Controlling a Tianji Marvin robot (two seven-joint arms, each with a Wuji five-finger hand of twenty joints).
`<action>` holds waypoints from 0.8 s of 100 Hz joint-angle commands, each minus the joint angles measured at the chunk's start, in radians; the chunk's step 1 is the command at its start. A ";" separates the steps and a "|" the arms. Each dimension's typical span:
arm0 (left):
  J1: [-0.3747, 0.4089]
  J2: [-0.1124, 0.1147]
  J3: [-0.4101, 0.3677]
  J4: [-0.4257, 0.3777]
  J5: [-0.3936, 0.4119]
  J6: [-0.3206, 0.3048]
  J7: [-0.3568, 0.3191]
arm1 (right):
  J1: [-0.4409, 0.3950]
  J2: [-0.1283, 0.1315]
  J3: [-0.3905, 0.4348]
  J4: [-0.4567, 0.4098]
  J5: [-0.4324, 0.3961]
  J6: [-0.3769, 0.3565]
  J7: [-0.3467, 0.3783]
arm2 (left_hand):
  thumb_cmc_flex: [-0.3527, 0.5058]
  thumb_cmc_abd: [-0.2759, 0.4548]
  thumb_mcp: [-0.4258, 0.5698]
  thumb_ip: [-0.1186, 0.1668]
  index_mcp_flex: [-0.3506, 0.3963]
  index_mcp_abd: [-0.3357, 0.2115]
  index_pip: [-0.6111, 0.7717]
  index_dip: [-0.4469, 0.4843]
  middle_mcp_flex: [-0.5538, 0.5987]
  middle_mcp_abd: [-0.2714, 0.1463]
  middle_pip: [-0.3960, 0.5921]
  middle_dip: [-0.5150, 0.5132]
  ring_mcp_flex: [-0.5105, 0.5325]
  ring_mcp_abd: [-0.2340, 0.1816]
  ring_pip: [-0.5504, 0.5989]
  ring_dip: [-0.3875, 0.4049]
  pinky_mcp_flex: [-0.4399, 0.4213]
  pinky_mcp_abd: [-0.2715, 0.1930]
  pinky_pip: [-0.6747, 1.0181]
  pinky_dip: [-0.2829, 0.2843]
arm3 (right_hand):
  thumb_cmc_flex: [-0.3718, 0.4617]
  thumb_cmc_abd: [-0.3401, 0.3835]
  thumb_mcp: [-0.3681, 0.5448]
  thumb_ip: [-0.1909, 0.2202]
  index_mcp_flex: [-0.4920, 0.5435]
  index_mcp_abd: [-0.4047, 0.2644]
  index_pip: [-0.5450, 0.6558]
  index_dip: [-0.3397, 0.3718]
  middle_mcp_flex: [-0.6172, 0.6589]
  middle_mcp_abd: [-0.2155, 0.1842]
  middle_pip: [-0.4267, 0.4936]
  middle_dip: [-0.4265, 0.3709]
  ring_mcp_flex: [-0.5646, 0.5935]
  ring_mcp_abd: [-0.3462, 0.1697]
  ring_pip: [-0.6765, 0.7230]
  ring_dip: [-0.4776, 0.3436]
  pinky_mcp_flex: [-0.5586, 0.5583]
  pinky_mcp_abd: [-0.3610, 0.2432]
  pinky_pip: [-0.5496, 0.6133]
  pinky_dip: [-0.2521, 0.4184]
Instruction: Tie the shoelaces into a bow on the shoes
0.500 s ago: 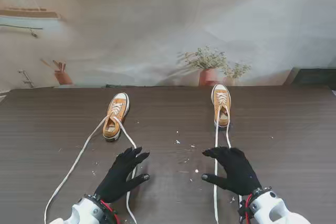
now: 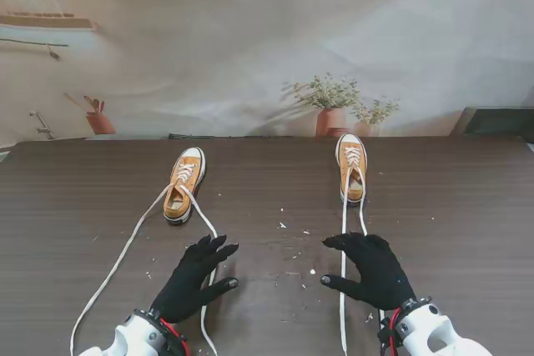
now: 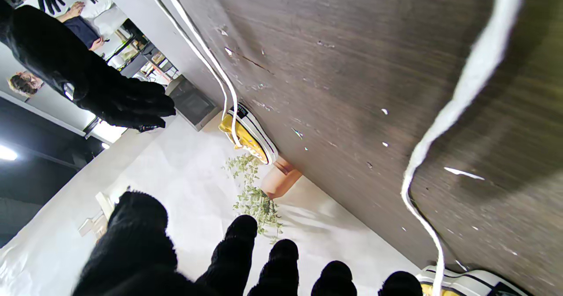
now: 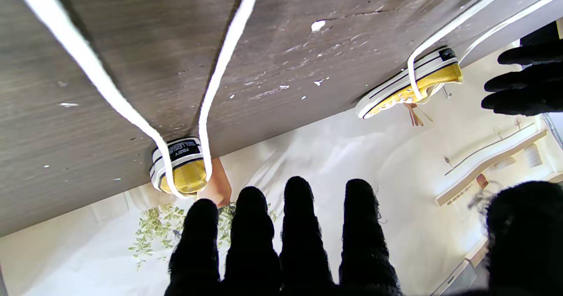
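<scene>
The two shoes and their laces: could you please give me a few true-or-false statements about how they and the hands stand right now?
1. Both shoes' laces are already tied into bows. False: the left shoe's laces and the right shoe's laces lie loose, stretched across the table toward me.
2. The left hand holds nothing, fingers apart. True.
3. The right hand is lifting the right shoe. False: it is nearer to me than the shoe, fingers spread, holding nothing.
4. The left shoe lies tilted; the right shoe points straight away from me. True.
5. A potted plant shows beyond the table's far edge. True.
</scene>
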 commanded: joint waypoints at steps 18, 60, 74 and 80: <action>-0.024 0.005 -0.032 -0.032 0.059 0.048 -0.018 | 0.001 -0.002 -0.007 -0.005 0.047 -0.010 0.044 | 0.057 -0.028 -0.003 0.015 0.074 -0.018 0.025 0.039 0.064 0.036 0.015 0.033 0.043 0.026 0.007 0.038 -0.017 -0.036 0.030 0.067 | 0.027 -0.008 0.017 0.021 0.029 -0.010 0.016 0.013 0.021 -0.004 0.012 0.011 0.020 0.007 -0.003 -0.002 0.000 -0.002 0.010 -0.012; -0.177 0.040 -0.092 -0.033 0.275 0.122 -0.128 | -0.031 -0.009 0.013 -0.023 0.097 -0.052 0.039 | 0.091 -0.059 0.006 0.034 0.111 -0.020 0.047 0.061 0.101 0.038 0.041 0.058 0.102 0.038 0.026 0.064 -0.020 0.001 0.092 0.211 | 0.038 -0.011 0.010 0.021 0.033 -0.008 0.017 0.014 0.028 -0.001 0.013 0.012 0.024 0.009 -0.003 -0.003 0.000 -0.001 0.017 -0.019; -0.242 0.049 -0.100 -0.008 0.323 0.153 -0.172 | -0.041 -0.010 0.016 -0.031 0.114 -0.048 0.051 | 0.086 -0.063 0.004 0.035 0.120 -0.025 0.051 0.063 0.111 0.036 0.051 0.063 0.116 0.037 0.029 0.069 -0.006 0.007 0.096 0.224 | 0.043 -0.011 0.009 0.021 0.035 -0.007 0.016 0.013 0.031 0.001 0.011 0.011 0.024 0.011 -0.002 -0.003 -0.005 -0.001 0.016 -0.022; -0.274 0.053 -0.101 0.004 0.330 0.167 -0.199 | -0.038 -0.011 0.012 -0.031 0.123 -0.049 0.052 | 0.084 -0.062 0.005 0.036 0.116 -0.025 0.050 0.063 0.107 0.033 0.052 0.063 0.117 0.036 0.028 0.070 -0.005 0.004 0.096 0.228 | 0.046 -0.012 0.009 0.022 0.037 -0.005 0.017 0.013 0.033 0.001 0.011 0.011 0.025 0.011 -0.002 -0.003 -0.004 -0.001 0.017 -0.022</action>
